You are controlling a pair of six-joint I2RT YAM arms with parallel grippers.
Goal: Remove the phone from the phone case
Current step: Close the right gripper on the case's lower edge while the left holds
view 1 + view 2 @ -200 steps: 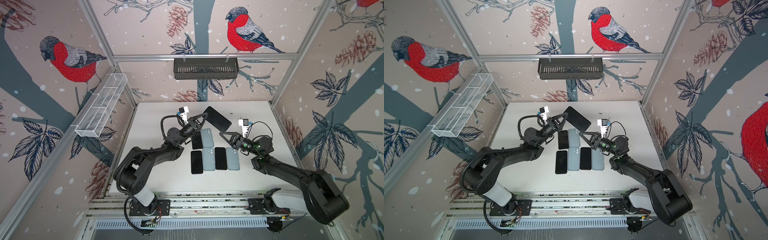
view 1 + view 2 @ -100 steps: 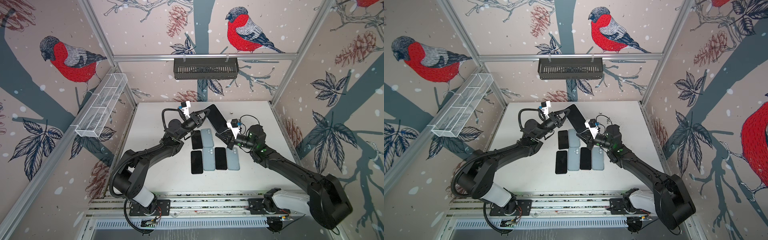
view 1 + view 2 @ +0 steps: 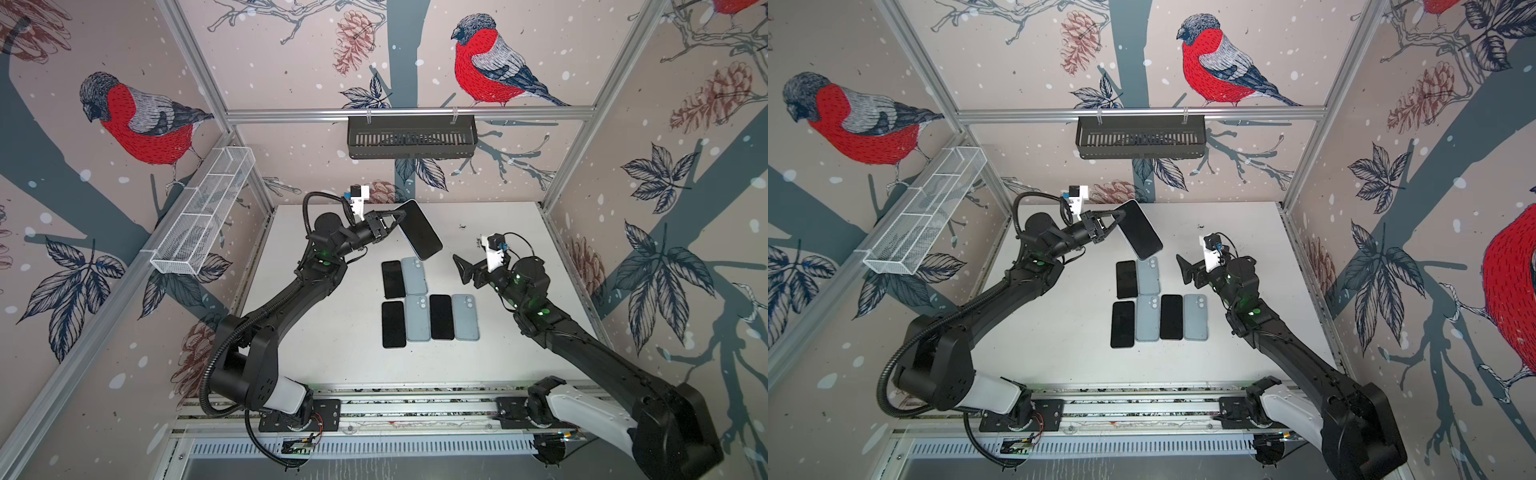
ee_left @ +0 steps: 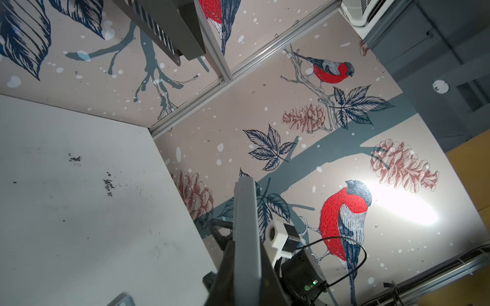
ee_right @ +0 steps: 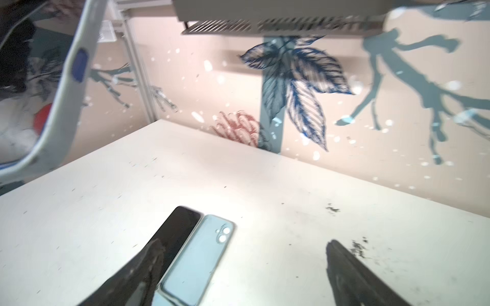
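My left gripper (image 3: 398, 217) (image 3: 1118, 219) is shut on the phone case (image 3: 419, 229) (image 3: 1139, 229), held tilted above the back of the table. The phone sits inside it, dark screen up, ringed by the pale rim. In the left wrist view the cased phone (image 4: 245, 233) shows edge-on, clamped between the jaws of the left gripper (image 4: 244, 254). My right gripper (image 3: 462, 270) (image 3: 1185, 269) hangs open and empty, a short way right of the phone's lower end. The right wrist view has its two fingers (image 5: 138, 270) spread wide and the case rim (image 5: 66, 92) at one side.
On the white table (image 3: 324, 340) lie three bare black phones (image 3: 393, 324) and three pale blue cases (image 3: 465, 317), side by side in two rows. A black basket (image 3: 411, 137) hangs on the back wall and a wire basket (image 3: 203, 220) on the left wall.
My right gripper, shut a second ago, reached to the phone's lower end, then drew back right and opened. The left gripper raised the cased phone slightly toward the back.
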